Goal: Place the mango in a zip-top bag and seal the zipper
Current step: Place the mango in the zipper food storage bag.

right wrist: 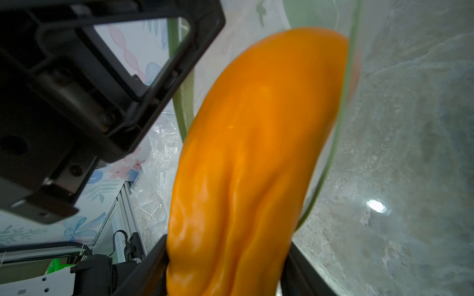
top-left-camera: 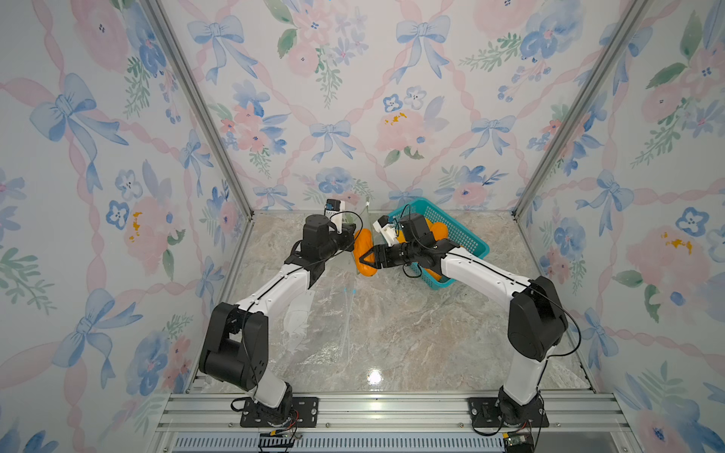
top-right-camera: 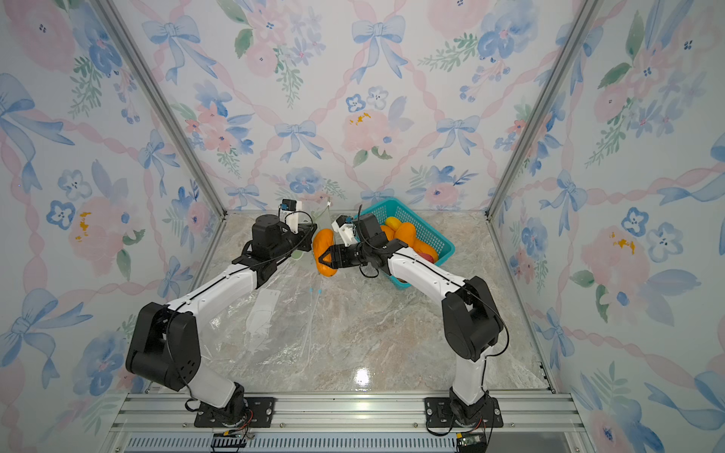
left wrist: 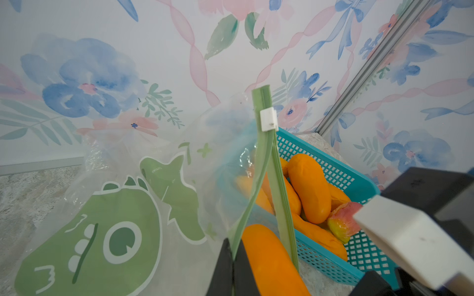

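Orange mango [right wrist: 256, 153] was clamped in the right gripper [top-left-camera: 365, 259], its far end between the bag [left wrist: 123, 205] rims just ahead. The left gripper [left wrist: 233, 258] pinched one rim shut-jawed. Beyond, the slider [left wrist: 268, 119] sat at the zipper's end. Release and sealing were not yet done.

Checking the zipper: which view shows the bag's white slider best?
Left wrist view: the white slider is large and sharp on the green zipper track. Both top views show a tiny speck; the right wrist view shows only track.
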Controlling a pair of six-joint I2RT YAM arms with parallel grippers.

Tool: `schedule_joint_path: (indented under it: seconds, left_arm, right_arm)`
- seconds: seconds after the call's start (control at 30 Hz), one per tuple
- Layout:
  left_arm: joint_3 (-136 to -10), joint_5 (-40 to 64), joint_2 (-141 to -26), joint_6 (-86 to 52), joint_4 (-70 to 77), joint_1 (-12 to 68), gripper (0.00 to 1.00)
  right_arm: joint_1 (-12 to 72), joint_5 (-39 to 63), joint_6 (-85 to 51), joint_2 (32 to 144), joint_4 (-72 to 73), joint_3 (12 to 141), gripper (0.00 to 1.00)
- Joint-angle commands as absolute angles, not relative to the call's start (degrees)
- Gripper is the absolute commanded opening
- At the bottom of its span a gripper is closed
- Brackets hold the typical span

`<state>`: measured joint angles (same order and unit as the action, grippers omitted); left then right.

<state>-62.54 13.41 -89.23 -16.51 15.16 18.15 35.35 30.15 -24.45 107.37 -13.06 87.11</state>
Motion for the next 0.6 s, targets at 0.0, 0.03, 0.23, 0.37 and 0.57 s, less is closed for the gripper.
schedule_joint_path:
  seconds: [0.0, 0.03, 0.23, 0.37, 0.57]
  left_arm:
    - [-61.67, 17.5, -86.41, -14.86, 15.64, 18.52, 0.0]
    - [-61.32, 18.71, -85.99, -14.85, 15.51, 18.71, 0.0]
    - [-59.89, 22.56, -82.61, -17.3, 12.44, 19.7, 0.0]
    - [-58.49, 24.82, -78.71, -20.13, 9.53, 20.12, 0.0]
    - [-56.29, 24.91, -71.38, -24.63, 5.16, 20.79, 0.0]
  right_arm:
    - [33.27, 29.53, -27.11, 108.32, -12.4, 90.16, 0.21]
    - [32.99, 29.54, -27.89, 108.6, -11.78, 90.45, 0.21]
    - [32.44, 28.1, -31.36, 110.53, -10.86, 93.54, 0.22]
    - [31.9, 26.22, -33.61, 111.67, -11.26, 95.55, 0.22]
    - [32.71, 25.66, -34.21, 111.8, -11.94, 96.43, 0.28]
